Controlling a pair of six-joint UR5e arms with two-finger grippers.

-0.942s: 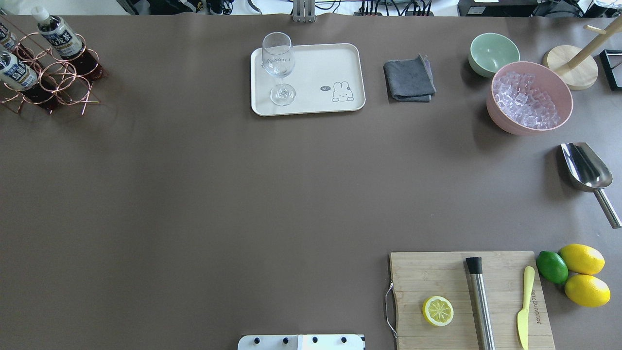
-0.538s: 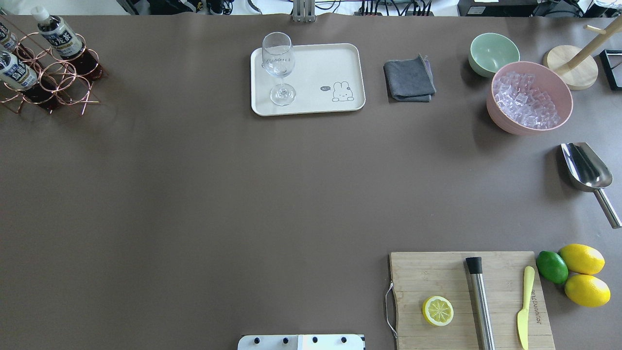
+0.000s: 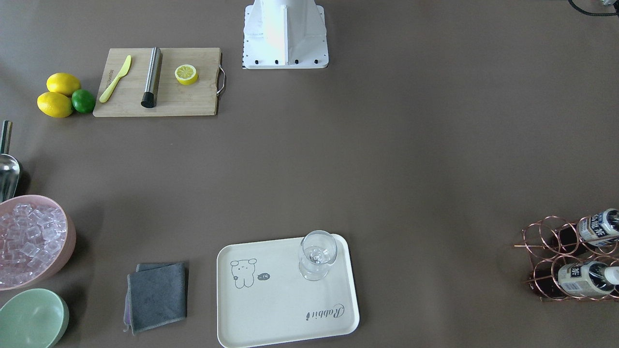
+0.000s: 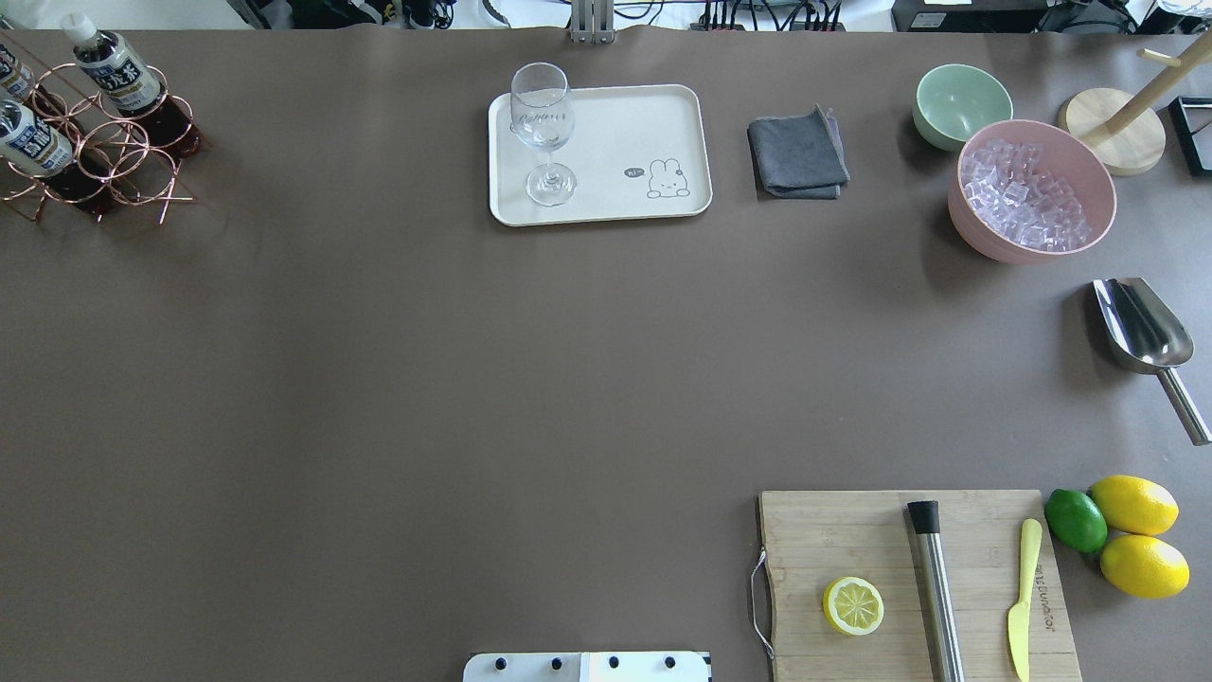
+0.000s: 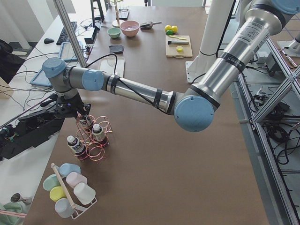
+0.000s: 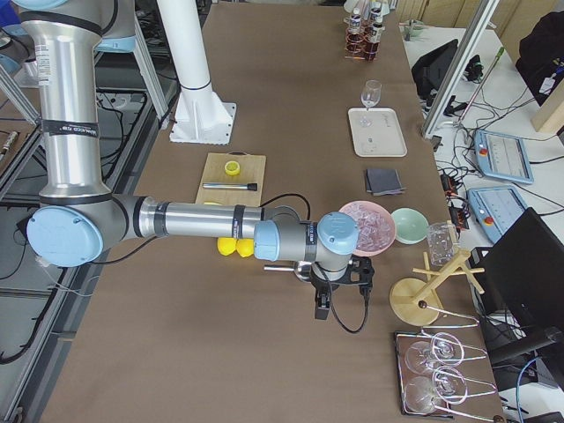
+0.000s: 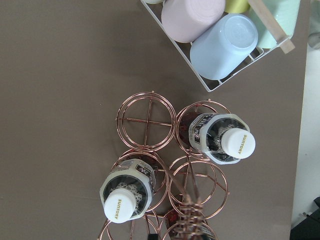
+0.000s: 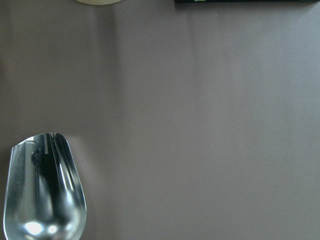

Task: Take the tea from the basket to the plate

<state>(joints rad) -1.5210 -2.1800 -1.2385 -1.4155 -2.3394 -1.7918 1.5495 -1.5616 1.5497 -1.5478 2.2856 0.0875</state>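
Three tea bottles with white caps stand in a copper wire basket at the far left corner; two show from above in the left wrist view. The cream plate lies at the far middle with a stemmed glass on its left part. My left gripper shows only in the exterior left view, hovering just over the basket; it is partly open. My right gripper shows only in the exterior right view, low beside the pink bowl, and its state is unclear.
A grey cloth, green bowl, pink bowl of ice and metal scoop sit at the right. A cutting board holds a lemon half, muddler and knife. A rack of cups stands beside the basket.
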